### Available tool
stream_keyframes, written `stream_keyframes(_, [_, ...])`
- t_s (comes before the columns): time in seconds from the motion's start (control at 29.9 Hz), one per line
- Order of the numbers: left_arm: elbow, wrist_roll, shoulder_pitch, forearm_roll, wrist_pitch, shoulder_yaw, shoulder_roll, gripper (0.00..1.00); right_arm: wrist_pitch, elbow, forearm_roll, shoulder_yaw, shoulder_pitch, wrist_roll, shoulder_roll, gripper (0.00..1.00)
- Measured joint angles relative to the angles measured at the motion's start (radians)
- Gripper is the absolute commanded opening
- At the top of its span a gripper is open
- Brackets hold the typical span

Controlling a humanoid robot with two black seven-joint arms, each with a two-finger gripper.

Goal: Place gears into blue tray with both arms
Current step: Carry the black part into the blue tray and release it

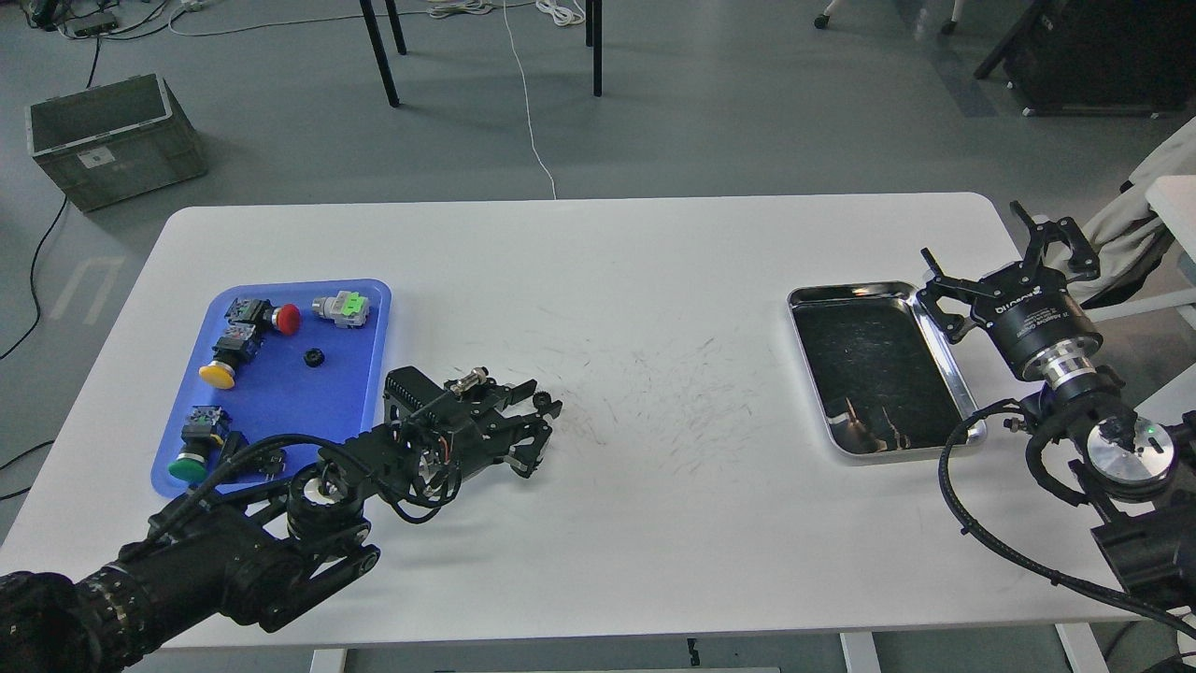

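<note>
The blue tray (280, 397) lies at the table's left with one small black gear (315, 356) in its middle. A second gear (541, 402) sits on the white table right of the tray, pinched between the fingertips of my left gripper (544, 404), whose fingers have drawn in around it. The left arm reaches in low from the bottom left. At the far right, beside the silver tray, my right gripper (1007, 250) is held up, open and with nothing in it.
Several coloured push-button switches (280, 318) lie in the blue tray around the gear. A shiny silver tray (944, 374) with a dark inside sits at the right. The table's right edge is close to the right arm.
</note>
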Motion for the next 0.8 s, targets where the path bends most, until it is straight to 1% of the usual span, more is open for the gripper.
stream_keyframes(0.17, [-0.012,0.0,-0.006,0.0,-0.001,-0.004,0.012,0.04,0.0,0.0,0.0,0.0,0.008,0.0,0.0,0.96])
stream_keyframes(0.27, [-0.06,0.002,-0.02,-0.002,0.001,-0.018,0.045,0.05,0.0,0.001,0.0,0.0,0.018,0.0,0.0,0.96])
stream_keyframes(0.37, [-0.166,0.018,-0.064,-0.053,0.001,-0.048,0.139,0.05,0.0,0.001,0.0,0.0,0.026,-0.001,0.0,0.96])
stream_keyframes(0.43, [-0.258,0.032,-0.092,-0.125,0.002,-0.075,0.211,0.05,0.0,0.001,0.0,-0.001,0.033,-0.001,0.0,0.96])
stream_keyframes(0.57, [-0.404,0.059,-0.132,-0.254,-0.006,-0.106,0.401,0.05,0.0,0.002,0.0,-0.005,0.035,-0.002,0.0,0.96])
stream_keyframes(0.64, [-0.441,0.061,-0.135,-0.302,-0.008,-0.106,0.491,0.05,0.0,0.004,-0.001,-0.006,0.036,-0.002,0.0,0.96])
stream_keyframes(0.7, [-0.456,0.054,-0.122,-0.337,-0.007,-0.099,0.564,0.05,0.0,0.004,-0.001,-0.006,0.037,-0.002,0.0,0.96])
stream_keyframes(0.8, [-0.462,0.032,-0.047,-0.371,0.008,-0.093,0.621,0.05,0.0,0.005,-0.001,-0.006,0.037,-0.002,-0.001,0.96])
